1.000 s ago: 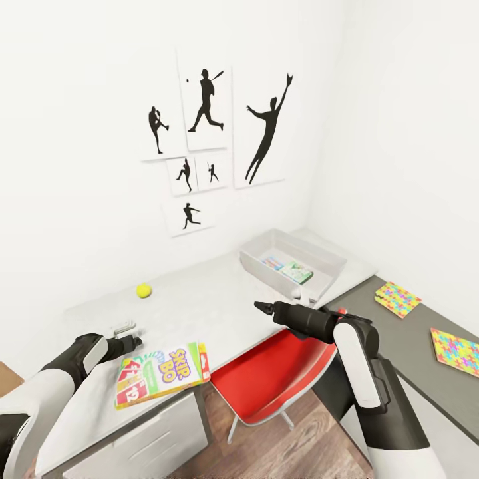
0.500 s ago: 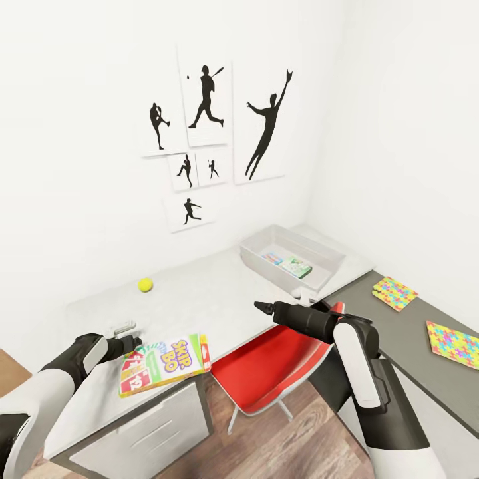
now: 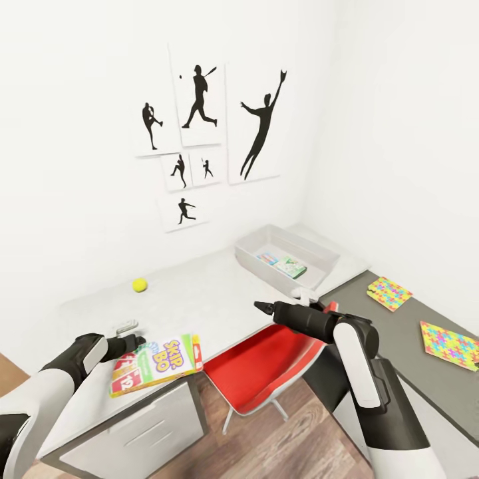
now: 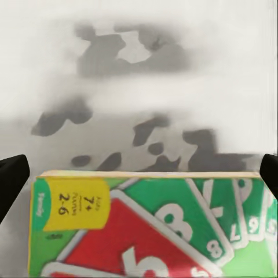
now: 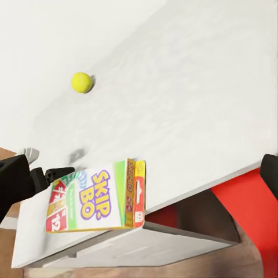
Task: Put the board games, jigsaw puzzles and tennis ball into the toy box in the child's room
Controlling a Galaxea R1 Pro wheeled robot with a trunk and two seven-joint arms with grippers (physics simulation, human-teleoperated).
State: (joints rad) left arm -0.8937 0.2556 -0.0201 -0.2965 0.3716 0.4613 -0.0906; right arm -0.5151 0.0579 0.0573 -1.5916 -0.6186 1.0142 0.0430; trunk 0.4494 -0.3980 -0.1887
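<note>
bare table (image 3: 199,299) before toy box (image 3: 256,263), chair (image 3: 266,366) below

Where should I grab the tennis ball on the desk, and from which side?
Probably from straight above, fingers closing across the middle of the ball. It is round, sits alone on the open desk, and nothing crowds it. The right tool looks free; the left tool is at the Skip-Bo box.
</note>
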